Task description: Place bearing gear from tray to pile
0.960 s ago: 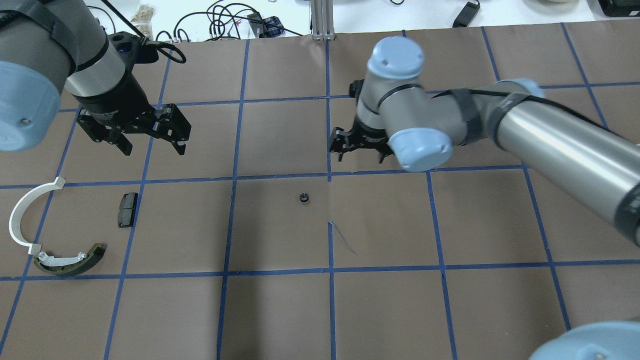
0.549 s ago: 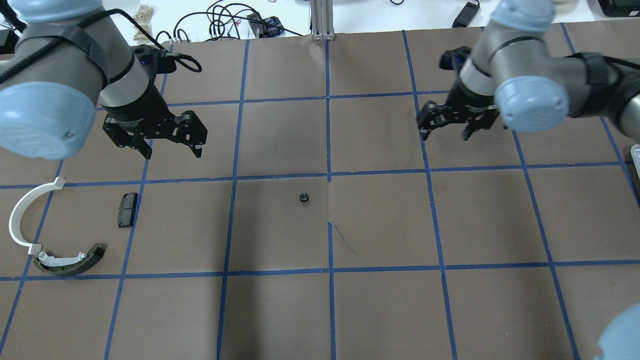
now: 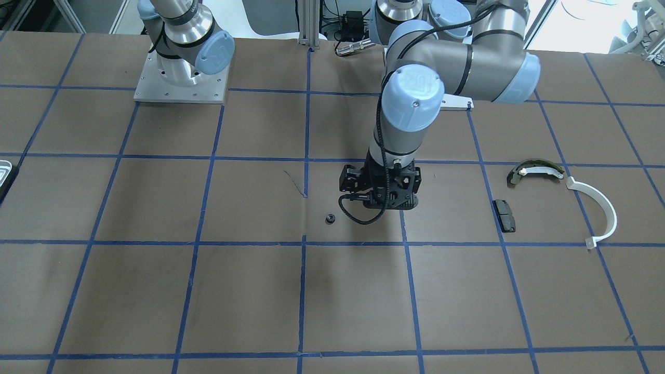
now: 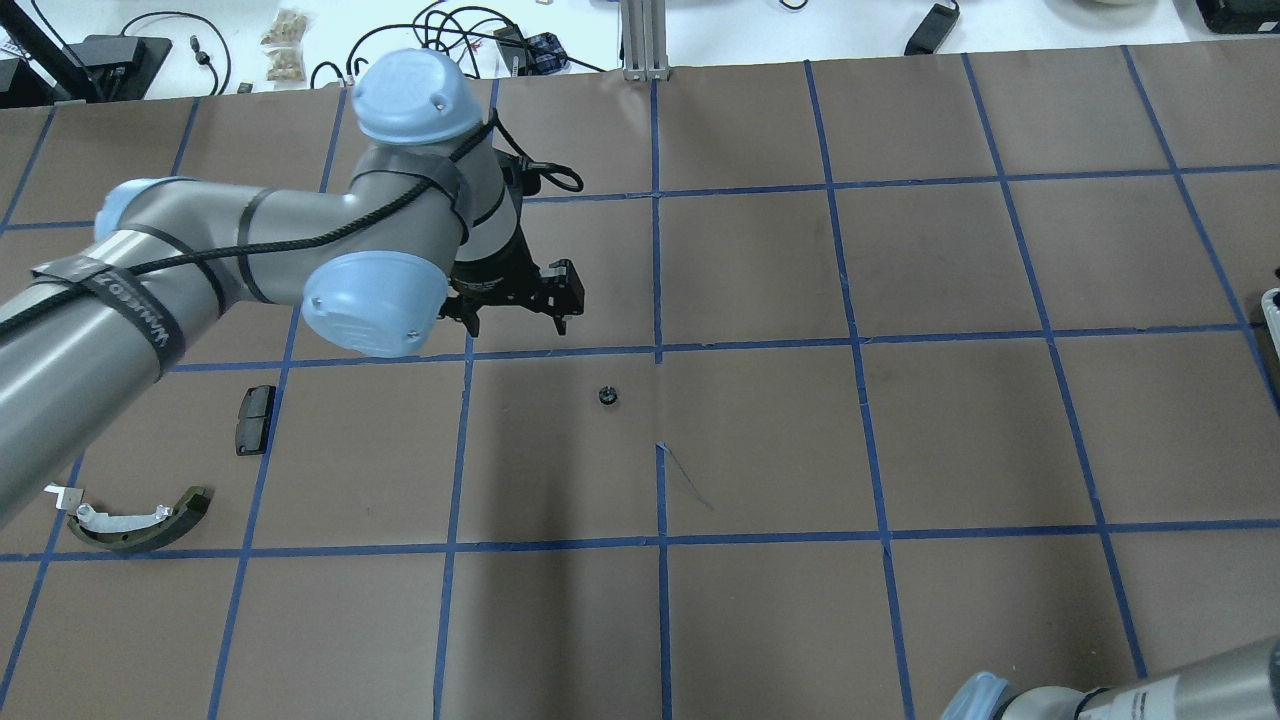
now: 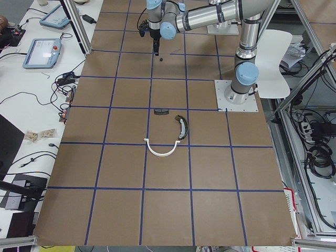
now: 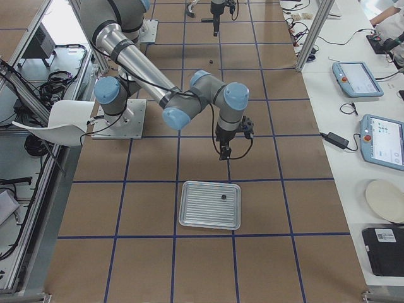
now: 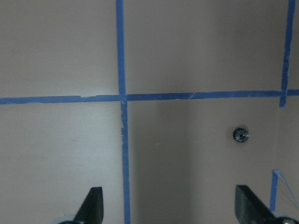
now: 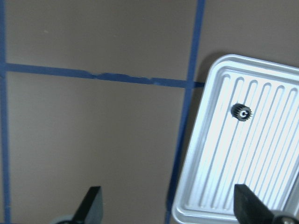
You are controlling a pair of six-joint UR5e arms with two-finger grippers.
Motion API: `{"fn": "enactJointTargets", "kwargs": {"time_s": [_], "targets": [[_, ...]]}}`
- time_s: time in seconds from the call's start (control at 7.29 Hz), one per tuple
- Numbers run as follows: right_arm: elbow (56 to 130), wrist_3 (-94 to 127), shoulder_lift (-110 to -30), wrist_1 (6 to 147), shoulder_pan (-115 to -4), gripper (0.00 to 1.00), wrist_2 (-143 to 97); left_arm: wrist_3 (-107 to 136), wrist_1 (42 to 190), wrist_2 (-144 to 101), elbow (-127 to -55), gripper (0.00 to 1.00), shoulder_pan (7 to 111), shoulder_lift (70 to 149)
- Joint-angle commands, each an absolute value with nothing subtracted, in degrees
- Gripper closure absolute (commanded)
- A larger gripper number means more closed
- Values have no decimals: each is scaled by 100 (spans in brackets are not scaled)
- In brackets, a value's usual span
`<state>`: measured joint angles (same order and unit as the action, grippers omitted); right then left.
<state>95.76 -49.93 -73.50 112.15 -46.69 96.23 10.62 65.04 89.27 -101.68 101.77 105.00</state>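
Two sets of fingers, both spread wide and empty. My left fingers [image 7: 93, 205] hover over the bench [image 4: 800, 450], with the bearing gear [image 7: 241, 135] right of centre in the wrist view. Next, I judge: shift over, drop, pinch it and carry it to the pile [image 4: 140, 520], lower left overhead. My right fingers [image 8: 91, 205] hang by the tray [image 8: 261, 186]. Brown paper, blue tape grid [image 4: 658, 270], cables [image 4: 450, 30] beyond.

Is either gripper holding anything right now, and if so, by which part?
Nothing is held. The left gripper and right gripper both stand open and empty. A bearing gear lies loose on the table.
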Motion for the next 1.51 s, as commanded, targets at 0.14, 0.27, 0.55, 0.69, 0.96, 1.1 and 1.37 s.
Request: {"fn": "enactJointTargets", "kwargs": {"time_s": [0.14,0.27,0.55,0.69,0.96,1.1,1.37], "targets": [[9501,-6028,-6418,12576,-4140,0,9546,1423,5776,8930,-10169,0,10625,11344],[9466,-6064,-6338,12595,-4131,0,9171,1520,5644,8930,-10169,0,10669,11547],[9257,-6352,-5752,12900,-4078,8,9088,1521,5407,8947,-10178,0,10897,11767],[9020,-6398,-5531,12902,-4078,8,9070,1486,5370,8939,-10169,5,10898,11795],[9026,-6303,-5502,12824,-4078,17,9105,1459,5396,8947,-10195,39,10899,11778],[9026,-6319,-5502,12823,-4078,27,9175,1450,5466,8982,-10204,39,10898,11777],[9035,-6372,-5493,12832,-4078,44,9202,1450,5493,9009,-10204,39,10898,11777]]}}
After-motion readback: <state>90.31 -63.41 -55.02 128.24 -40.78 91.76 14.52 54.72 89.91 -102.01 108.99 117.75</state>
